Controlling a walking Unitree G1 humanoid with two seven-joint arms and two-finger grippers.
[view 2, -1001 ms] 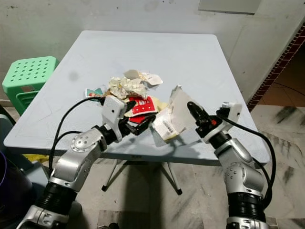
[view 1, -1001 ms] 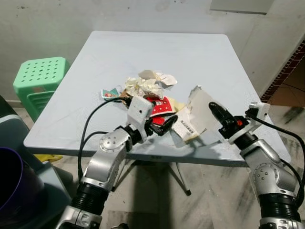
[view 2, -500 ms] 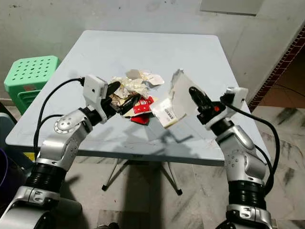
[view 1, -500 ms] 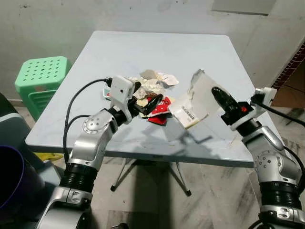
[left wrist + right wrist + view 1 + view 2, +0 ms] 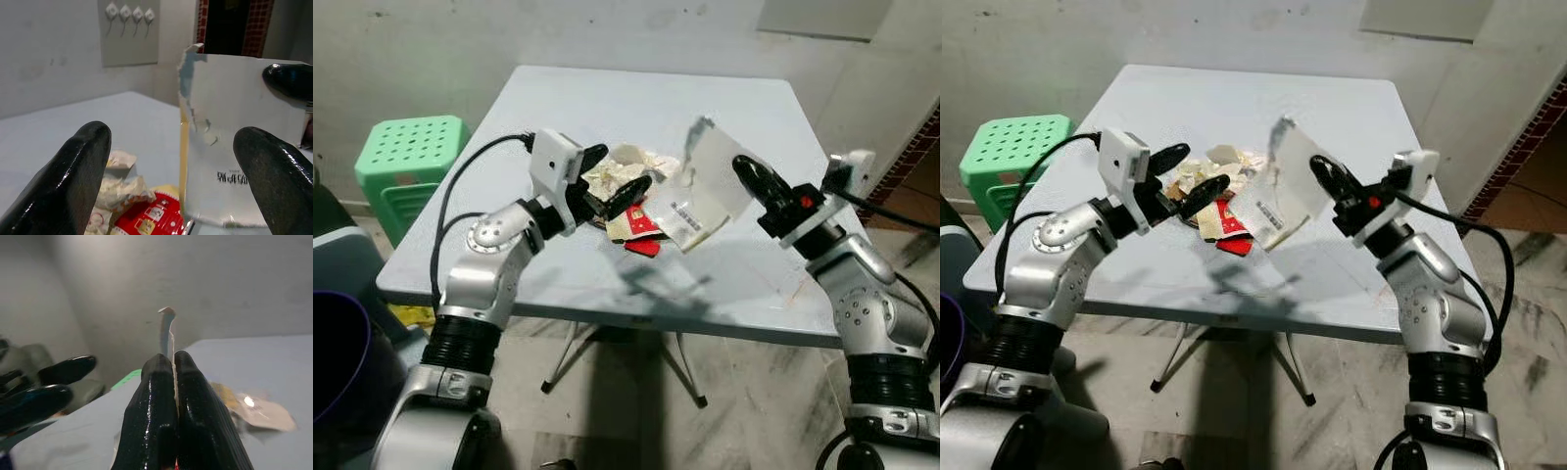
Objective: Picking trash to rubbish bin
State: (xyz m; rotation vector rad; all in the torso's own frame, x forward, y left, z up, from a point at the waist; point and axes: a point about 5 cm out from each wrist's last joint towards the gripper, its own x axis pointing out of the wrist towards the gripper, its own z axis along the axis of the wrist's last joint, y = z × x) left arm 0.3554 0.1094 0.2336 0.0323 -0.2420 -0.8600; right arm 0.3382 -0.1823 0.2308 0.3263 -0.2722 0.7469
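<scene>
**Two grippers raised over the litter pile — one loaded, one empty**

Item 1 — right gripper (image 5: 751, 176): fingers clenched flat on a torn white packet (image 5: 705, 186), seen in the right wrist view as a thin edge pinched between the two pads. The packet is lifted clear of the table (image 5: 734, 108) and hangs tilted, just right of the litter pile (image 5: 626, 191); a printed label faces up and toward the robot. Held by one edge, presumably so the sheet carries without folding or shedding scraps.

Item 2 — left gripper (image 5: 612, 176): fingers spread apart, grasping nothing, hovering just left of and above the pile. The left wrist view looks between the fingers at the packet and the red wrapper below. The fingers are open but point level above the heap, not lined up for a pick.

Item 3 — litter pile: crumpled pale paper, a red wrapper (image 5: 641, 227) and yellowish scraps, resting near the table's middle, slightly toward the robot.

Item 4 — dark purple bin (image 5: 335, 362): on the floor well left of the pile, beside the robot, its rim partly in view. Likely destination; the packet would have to cross the robot's front to reach it.

Item 5 — green stool (image 5: 406, 152): beyond the table's left edge, untouched.

Status, judged: one piece in hand, most of the trash not yet binned.
</scene>
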